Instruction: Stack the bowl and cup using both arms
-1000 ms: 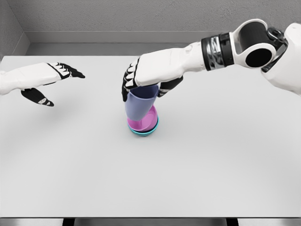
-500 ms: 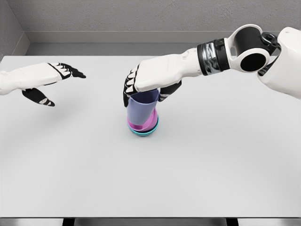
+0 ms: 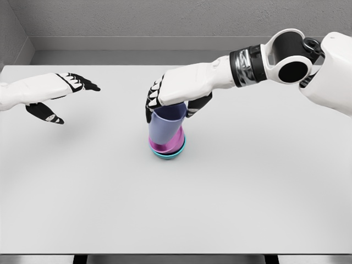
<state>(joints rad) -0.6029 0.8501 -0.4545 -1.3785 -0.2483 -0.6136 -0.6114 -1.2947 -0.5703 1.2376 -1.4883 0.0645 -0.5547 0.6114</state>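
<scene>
Grey walls are seen behind a white table [image 3: 264,187], on which a teal bowl [image 3: 168,155] sits just left of centre with a pink bowl [image 3: 165,146] nested inside it. A lavender cup [image 3: 166,125] stands in the pink bowl, gripped at its rim by the curled fingers of the right hand [image 3: 170,94], whose arm enters from 2 o'clock. Against the frame a second ago, the cup has moved only slightly down and to the right in view, its tilt nearly unchanged; since half a second ago hardly anything has shifted. The cup's long axis now runs almost vertically, mouth up toward 12 o'clock and base down at 6 o'clock, with only a slight lean of the top toward 1 o'clock. At 9 o'clock the left hand [image 3: 55,96] is held above the table, well apart from the stack, fingers extended and thumb spread, nothing grasped, unchanged in place.
</scene>
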